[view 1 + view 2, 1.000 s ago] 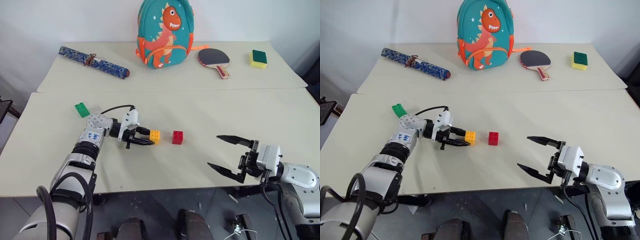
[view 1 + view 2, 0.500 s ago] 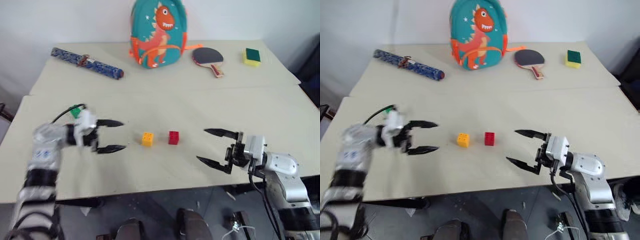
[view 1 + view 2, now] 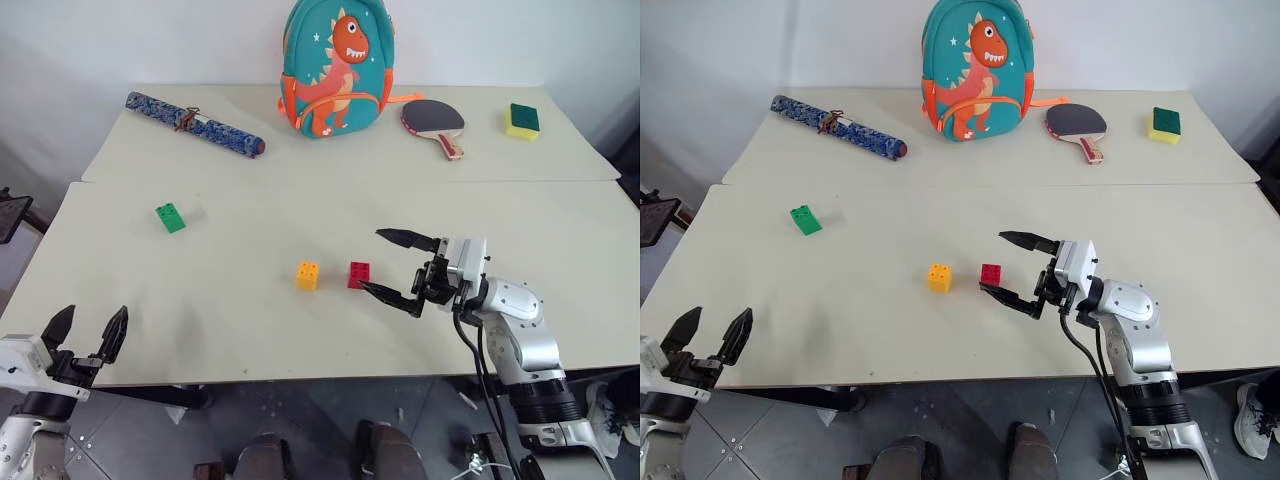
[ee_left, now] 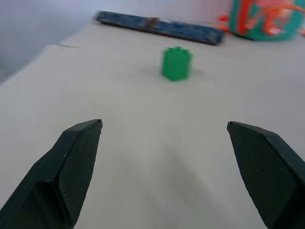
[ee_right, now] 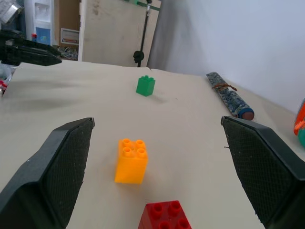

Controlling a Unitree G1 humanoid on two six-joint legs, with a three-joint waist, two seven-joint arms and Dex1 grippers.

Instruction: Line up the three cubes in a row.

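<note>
Left eye view puts the left gripper [image 3: 85,331] nearest, at the table's [image 3: 250,330] near left edge, fingers spread wide and empty. The right gripper [image 3: 391,265] hangs just right of the red brick [image 3: 358,275], its black, tapered fingers fully apart and touching nothing. Studded and glossy, the yellow-orange brick [image 3: 308,275] stands just left of the red one, a small gap between. The green brick [image 3: 170,217] lies well apart, farther back on the left. Beyond, on a second table, rest a blue patterned tube [image 3: 190,123], a dinosaur backpack [image 3: 336,67], a paddle [image 3: 434,120] and a sponge [image 3: 521,119].
</note>
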